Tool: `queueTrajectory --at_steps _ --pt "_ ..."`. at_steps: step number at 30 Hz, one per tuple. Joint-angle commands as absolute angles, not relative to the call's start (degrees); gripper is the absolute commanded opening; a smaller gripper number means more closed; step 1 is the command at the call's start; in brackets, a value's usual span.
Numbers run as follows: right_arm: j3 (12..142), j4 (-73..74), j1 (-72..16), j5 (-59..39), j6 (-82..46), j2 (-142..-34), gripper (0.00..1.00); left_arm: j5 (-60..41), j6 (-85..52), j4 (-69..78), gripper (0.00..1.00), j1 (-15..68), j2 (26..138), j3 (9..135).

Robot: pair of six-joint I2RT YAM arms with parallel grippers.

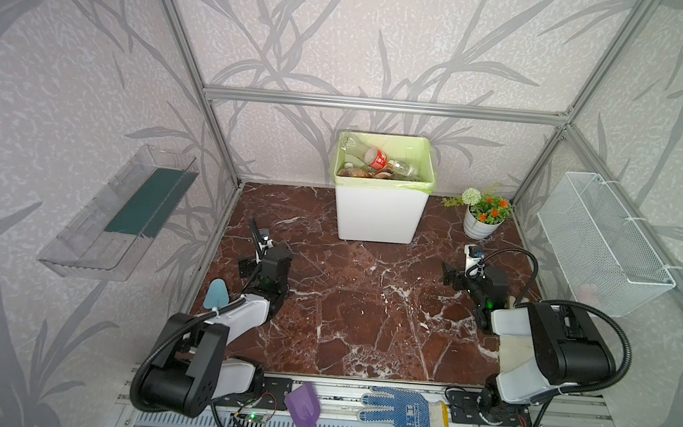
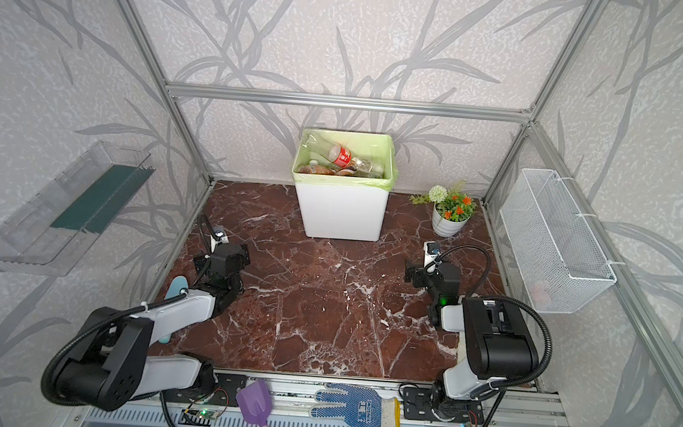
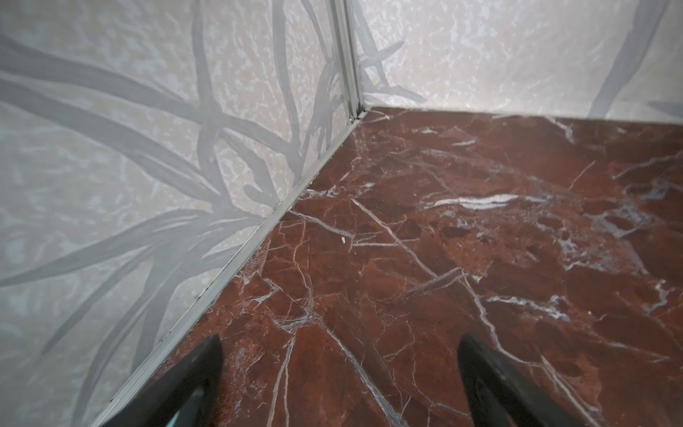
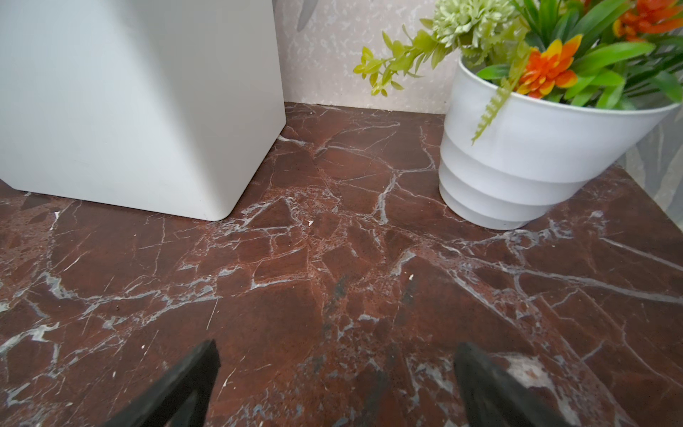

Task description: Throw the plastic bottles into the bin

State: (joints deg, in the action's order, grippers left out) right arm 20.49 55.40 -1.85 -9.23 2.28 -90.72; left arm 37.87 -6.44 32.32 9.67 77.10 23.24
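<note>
Lying piled in the white bin (image 1: 377, 213) are plastic bottles (image 1: 377, 161); left gripper (image 3: 340, 342) and right gripper (image 4: 338, 345) gape wide, empty.

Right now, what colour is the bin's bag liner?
Light green liner, clearest in a top view.

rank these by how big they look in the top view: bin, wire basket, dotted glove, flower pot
1 and 2, unranked: wire basket and bin look about alike, and the basket hangs nearer the camera.
3. glove, also near the camera
4. flower pot
</note>
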Motion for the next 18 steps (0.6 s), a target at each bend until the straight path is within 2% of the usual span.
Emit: queueTrajectory --at_steps 1,6,7,11,14,18 --pt "21.35 56.47 -2.11 -8.02 2.99 -90.85 0.99 33.77 -0.89 46.60 0.99 8.65 81.64 22.28" --pt "21.29 56.51 -2.11 -7.91 2.90 -90.88 0.99 22.26 -3.02 54.52 0.96 2.76 88.69 21.36" --pt "21.27 56.54 -2.11 -7.98 2.90 -90.88 0.99 21.18 -2.96 57.89 0.98 1.73 90.79 20.74" --pt "21.27 56.56 -2.11 -8.02 2.90 -90.88 0.99 20.78 -4.52 50.57 0.99 1.50 88.38 22.22" --pt "21.27 56.51 -2.11 -8.08 2.90 -90.88 0.99 21.01 -3.17 57.61 0.99 1.58 90.77 20.72" --pt "21.27 56.51 -2.11 -8.09 2.94 -90.87 0.99 21.01 -4.00 55.00 0.99 1.67 89.83 21.22"
